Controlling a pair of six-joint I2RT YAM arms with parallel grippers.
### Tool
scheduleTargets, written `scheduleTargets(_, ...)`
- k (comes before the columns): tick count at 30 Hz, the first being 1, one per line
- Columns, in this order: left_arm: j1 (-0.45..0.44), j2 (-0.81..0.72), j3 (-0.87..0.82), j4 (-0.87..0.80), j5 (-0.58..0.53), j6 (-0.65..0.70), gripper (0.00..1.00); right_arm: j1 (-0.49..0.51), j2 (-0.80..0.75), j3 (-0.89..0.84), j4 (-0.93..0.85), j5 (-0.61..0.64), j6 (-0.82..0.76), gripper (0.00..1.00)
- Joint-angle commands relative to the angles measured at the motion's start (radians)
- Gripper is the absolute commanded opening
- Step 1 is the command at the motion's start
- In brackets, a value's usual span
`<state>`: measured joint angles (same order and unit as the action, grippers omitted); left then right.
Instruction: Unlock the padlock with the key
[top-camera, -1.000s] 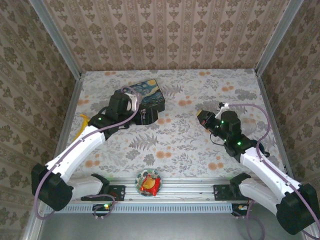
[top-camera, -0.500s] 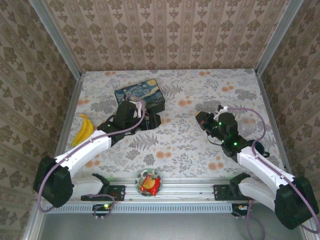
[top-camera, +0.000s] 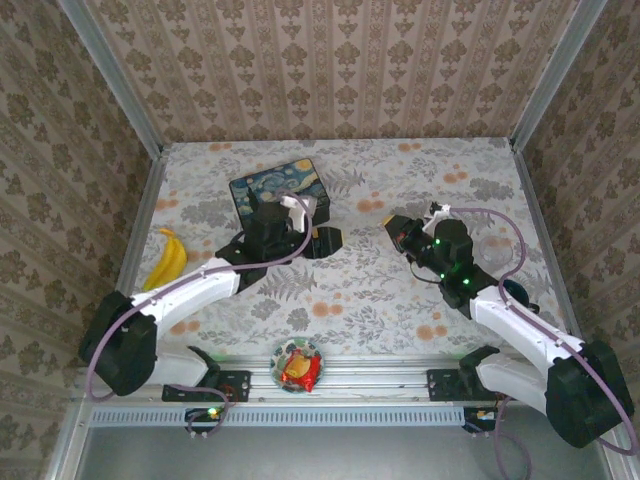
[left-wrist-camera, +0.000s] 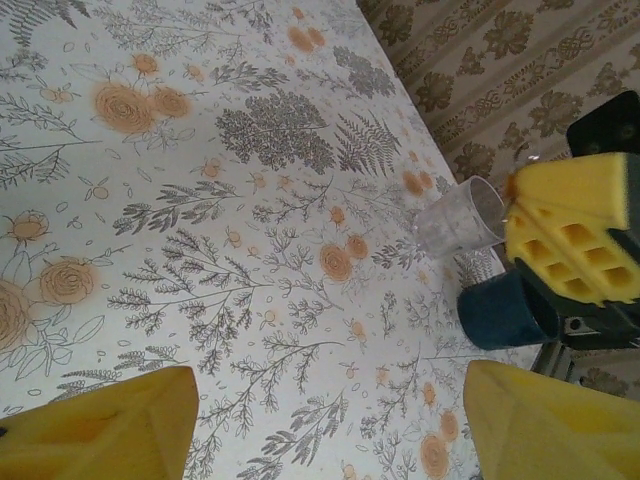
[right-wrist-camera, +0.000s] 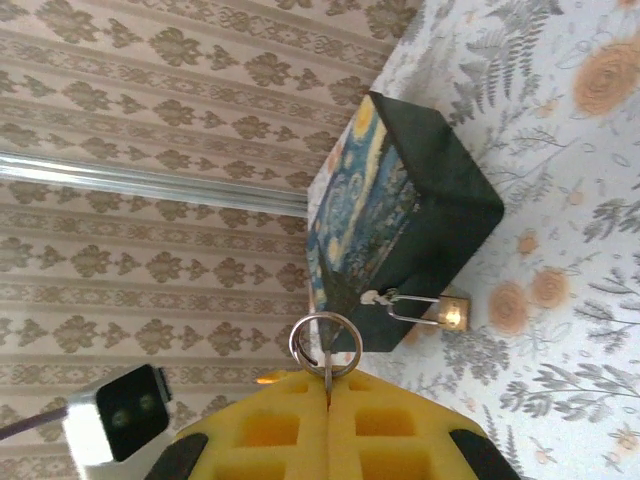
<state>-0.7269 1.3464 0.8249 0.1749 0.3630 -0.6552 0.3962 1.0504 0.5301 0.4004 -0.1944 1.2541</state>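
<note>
- A dark rectangular tin box with a swirling blue-and-yellow night sky painted on its lid (top-camera: 270, 188) lies on the flowered tabletop (top-camera: 360, 295).
- A tiny brass-coloured padlock (right-wrist-camera: 452, 311) sits at the foot of the tin's dark side wall. Its thin silvery shackle is hooked through the small latch on that wall.
- The right gripper (right-wrist-camera: 328, 402) is to the right of the tin and faces it. Its yellow foam pads are pressed together on a small silvery metal key (right-wrist-camera: 326, 366), and the key's round wire ring sticks out past the pad tips. The key is apart from the padlock.
- The left gripper (top-camera: 322, 241) hovers just beside the tin's near right corner. In its wrist view the yellow pads (left-wrist-camera: 110, 430) stand apart, with flowered tabletop between them.
- A clear plastic cup (left-wrist-camera: 460, 215) and a dark blue cup (left-wrist-camera: 500, 312) stand together well to the right of the tin, beyond the right gripper.
- A yellow banana (top-camera: 168, 260) lies to the near left of the tin.
- A small round dish holding a red-and-yellow packet (top-camera: 298, 366) sits well in front of the tin.
</note>
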Motion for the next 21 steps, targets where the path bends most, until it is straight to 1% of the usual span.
scheduleTargets(1, -0.003, 0.039, 0.073, 0.085, 0.044, -0.007, 0.68, 0.013, -0.001, 0.021, 0.051, -0.008, 0.023, 0.0)
scheduleTargets(4, -0.003, 0.089, 0.106, 0.158, 0.107, -0.042, 0.65, 0.019, 0.006, 0.021, 0.078, -0.015, 0.031, 0.0)
scheduleTargets(8, -0.005, 0.128, 0.136, 0.224, 0.158, -0.086, 0.59, 0.023, 0.008, 0.013, 0.134, -0.024, 0.034, 0.0)
scheduleTargets(14, -0.01, 0.154, 0.172, 0.261, 0.231, -0.115, 0.47, 0.026, 0.014, 0.008, 0.198, -0.023, 0.033, 0.0)
scheduleTargets(17, -0.012, 0.165, 0.183, 0.273, 0.262, -0.116, 0.44, 0.028, 0.02, 0.014, 0.22, -0.028, 0.032, 0.0)
scheduleTargets(21, -0.016, 0.179, 0.2, 0.284, 0.274, -0.122, 0.4, 0.036, 0.03, 0.036, 0.225, -0.04, 0.021, 0.0)
